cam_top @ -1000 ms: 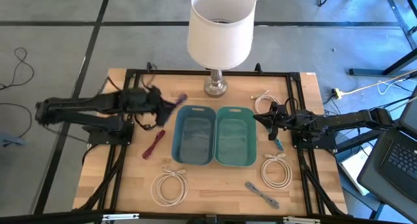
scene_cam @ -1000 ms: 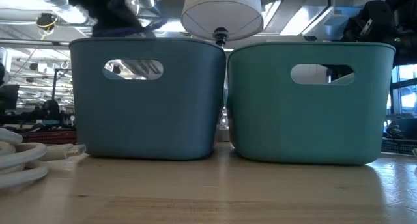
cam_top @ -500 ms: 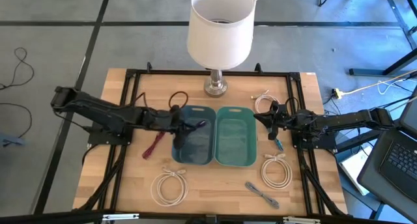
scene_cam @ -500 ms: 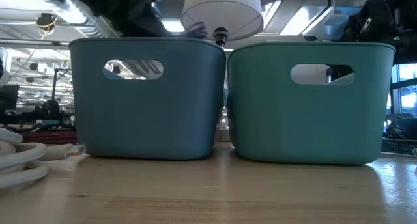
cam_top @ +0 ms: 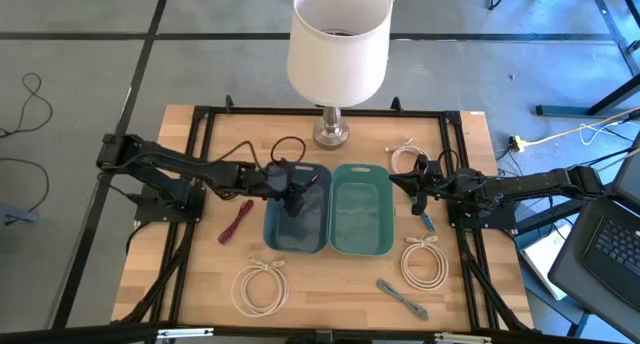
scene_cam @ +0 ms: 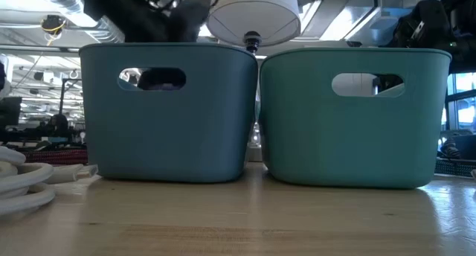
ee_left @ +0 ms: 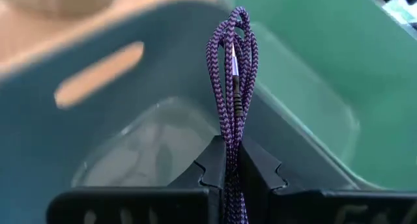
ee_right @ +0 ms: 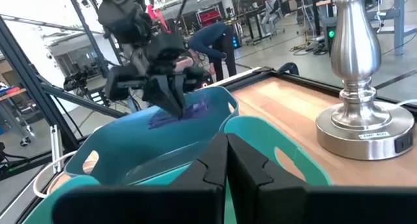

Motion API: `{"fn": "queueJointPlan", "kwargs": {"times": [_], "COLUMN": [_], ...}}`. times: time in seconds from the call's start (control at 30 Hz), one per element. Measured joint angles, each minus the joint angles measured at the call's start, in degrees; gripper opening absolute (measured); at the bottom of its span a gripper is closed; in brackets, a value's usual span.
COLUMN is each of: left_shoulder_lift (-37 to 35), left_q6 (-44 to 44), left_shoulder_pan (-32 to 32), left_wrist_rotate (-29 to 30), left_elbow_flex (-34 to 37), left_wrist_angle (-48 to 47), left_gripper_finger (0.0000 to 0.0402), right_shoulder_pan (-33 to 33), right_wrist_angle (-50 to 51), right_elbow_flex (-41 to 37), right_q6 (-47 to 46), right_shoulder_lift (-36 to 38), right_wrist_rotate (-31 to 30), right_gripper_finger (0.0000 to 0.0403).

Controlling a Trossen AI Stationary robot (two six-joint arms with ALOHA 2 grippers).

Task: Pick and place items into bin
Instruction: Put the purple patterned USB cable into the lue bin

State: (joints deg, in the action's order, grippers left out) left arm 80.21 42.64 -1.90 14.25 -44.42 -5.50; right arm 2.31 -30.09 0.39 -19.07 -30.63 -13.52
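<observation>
My left gripper (cam_top: pixel 296 191) hangs over the blue bin (cam_top: pixel 270 224), shut on a purple braided strap (ee_left: pixel 233 68); the right wrist view shows it above the bin too (ee_right: pixel 171 100). Beside it stands a teal bin (cam_top: pixel 390 224). My right gripper (cam_top: pixel 412 187) waits shut by the teal bin's right side. On the table lie a red strap (cam_top: pixel 237 221), a grey strap (cam_top: pixel 402 297), a teal piece (cam_top: pixel 427 221) and three white cable coils (cam_top: pixel 260 287), (cam_top: pixel 423 261), (cam_top: pixel 405 156). My left gripper pinches the purple strap between its two fingers, on several strands bunched side by side (ee_left: pixel 230 138). The strap's looped end (ee_left: pixel 236 22) sticks out past the fingertips. The fingers slant down from the table's left. The strap is clear of the bin's floor.
A lamp with a white shade (cam_top: pixel 338 44) stands on its metal base (cam_top: pixel 331 134) just behind the bins. A black frame (cam_top: pixel 200 119) runs round the table top. Bare wood lies in front of the bins (cam_top: pixel 330 284).
My left gripper has carried the purple strap toward the table's right and near edge, and down, from beside the blue bin's far left corner to over the bin's inside. It has tipped further down and stayed shut on the strap.
</observation>
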Motion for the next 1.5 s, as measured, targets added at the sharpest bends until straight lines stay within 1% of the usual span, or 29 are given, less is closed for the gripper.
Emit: {"fn": "queueJointPlan", "kwargs": {"times": [0.1, 0.17, 0.27, 0.3, 0.37, 0.4, 0.43, 0.5, 0.57, 0.63, 0.7, 0.73, 0.83, 0.93, 1.0, 1.07, 1.17, 1.27, 1.33, 1.43, 1.5], "left_shoulder_lift": [1.54, 2.17, 2.2, 2.09, 1.45, 1.28, 1.19, 1.05, 2.07, 3.74, 5.88, 7.15, 12.1, 18.48, 22.84, 26.97, 31.03, 32.32, 32.09, 29.89, 28.17], "left_q6": [2.13, 2.04, -1.56, -3.85, -8.58, -10.17, -11.13, -10.83, -7.26, -3.31, -1.16, -1.02, -3.95, -12.54, -19.16, -25.68, -35.14, -42.49, -45.62, -47.04, -47.33], "left_shoulder_pan": [-0.52, -1.13, -2.79, -3.29, -4.22, -4.78, -5.53, -7.38, -9.48, -11.82, -13.73, -14.21, -14.02, -12.84, -12.19, -11.72, -11.62, -11.43, -10.77, -8.91, -7.61], "left_wrist_rotate": [0.13, -0.26, -1.7, -2.77, -3.29, -2.05, 0.43, 6.68, 12.39, 17.87, 21.88, 21.68, 15.97, 11.65, 10.67, 11.05, 11.54, 8.86, 5.31, 0.44, -1.32], "left_elbow_flex": [-0.64, -1.92, -6.35, -8.85, -15.1, -19.26, -23.7, -32.64, -40.88, -47.52, -51.57, -52.59, -52.74, -52.7, -52.7, -52.67, -52.61, -52.35, -51.9, -50.52, -49.12], "left_wrist_angle": [0.19, 0.26, -1.1, -3.96, -13.36, -18.17, -23.18, -35.9, -46.97, -55.52, -60.07, -60.83, -61.89, -65.67, -69.82, -72.5, -70.91, -64.93, -60.92, -57.33, -55.87], "left_gripper_finger": [0.0019, 0.0019, 0.0019, 0.0019, 0.0019, 0.0019, 0.0019, 0.0019, 0.0019, 0.0019, 0.0019, 0.0019, 0.0019, 0.0019, 0.0019, 0.0019, 0.0019, 0.0019, 0.0019, 0.0019, 0.0019], "right_shoulder_pan": [0.0, 0.0, 0.0, 0.02, 0.0, 0.0, 0.0, 0.0, 0.0, 0.0, 0.0, 0.02, 0.02, 0.0, 0.0, 0.0, 0.0, 0.0, 0.0, 0.02, 0.0], "right_wrist_angle": [0.11, 0.1, 0.04, 0.05, 0.07, 0.08, 0.09, 0.12, 0.18, 0.33, 0.28, 0.1, -0.08, -0.42, -0.42, -0.42, -0.42, 0.14, 1.21, 3.07, 4.0], "right_elbow_flex": [0.0, 0.01, 0.0, 0.01, 0.0, 0.0, 0.0, 0.0, 0.02, 0.02, 0.0, 0.0, 0.0, 0.0, 0.0, 0.0, 0.0, 0.0, 0.0, 0.0, 0.0], "right_q6": [0.0, 0.01, 0.02, 0.02, 0.15, 0.22, 0.22, 0.19, 0.22, 0.46, 1.32, 1.45, 1.38, 1.4, 1.41, 1.58, 2.86, 2.97, 2.89, 1.56, 1.29], "right_shoulder_lift": [0.0, 0.0, 0.0, 0.0, 0.0, 0.0, 0.0, 0.0, 0.0, 0.0, 0.0, 0.0, 0.0, 0.0, 0.0, 0.0, 0.0, 0.0, 0.0, 0.0, 0.0], "right_wrist_rotate": [0.0, -0.02, -0.99, -1.59, -1.95, -1.93, -1.92, -1.92, -1.92, -1.94, -2.51, -3.12, -4.8, -4.92, -4.92, -4.92, -4.92, -4.92, -4.9, -4.9, -4.9], "right_gripper_finger": [0.001, 0.001, 0.001, 0.001, 0.001, 0.001, 0.001, 0.001, 0.001, 0.001, 0.001, 0.001, 0.001, 0.001, 0.001, 0.001, 0.001, 0.001, 0.001, 0.001, 0.001]}}
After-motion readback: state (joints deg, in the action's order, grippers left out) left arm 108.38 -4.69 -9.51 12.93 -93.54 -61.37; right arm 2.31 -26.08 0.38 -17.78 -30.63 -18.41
